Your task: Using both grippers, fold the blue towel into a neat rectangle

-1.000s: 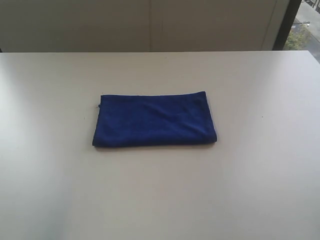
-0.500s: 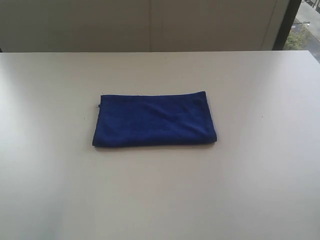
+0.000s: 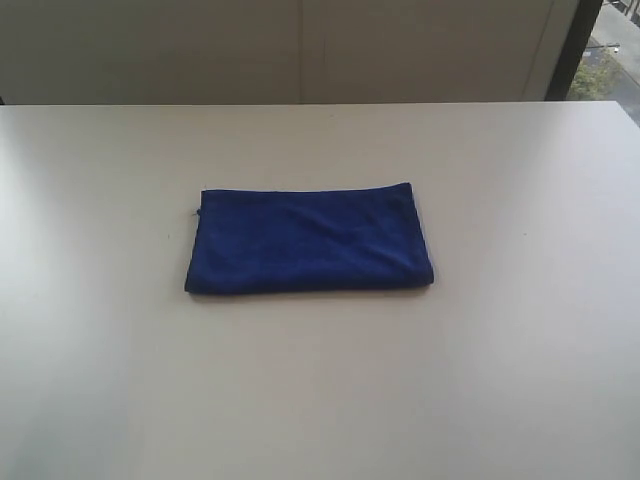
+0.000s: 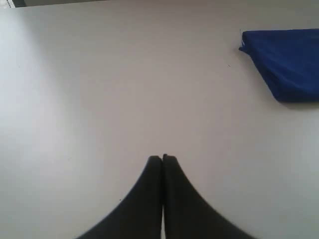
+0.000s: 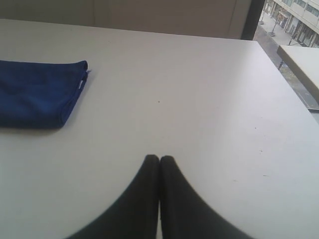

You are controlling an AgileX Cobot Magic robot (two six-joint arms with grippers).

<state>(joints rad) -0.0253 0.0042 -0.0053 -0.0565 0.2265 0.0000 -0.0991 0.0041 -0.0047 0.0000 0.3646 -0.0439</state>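
Note:
The blue towel (image 3: 308,238) lies folded into a compact rectangle in the middle of the white table (image 3: 320,400). Neither arm shows in the exterior view. In the left wrist view my left gripper (image 4: 162,158) is shut with its black fingers pressed together over bare table, and the blue towel (image 4: 289,62) lies well off to one side. My right gripper (image 5: 159,158) is likewise shut and holds nothing, above bare table. In that view the blue towel (image 5: 37,92) lies apart from it.
The table's far edge (image 3: 320,104) runs below a pale wall. At the far right a dark window frame (image 3: 575,45) shows, with another table corner (image 5: 301,62) beyond the table's right edge.

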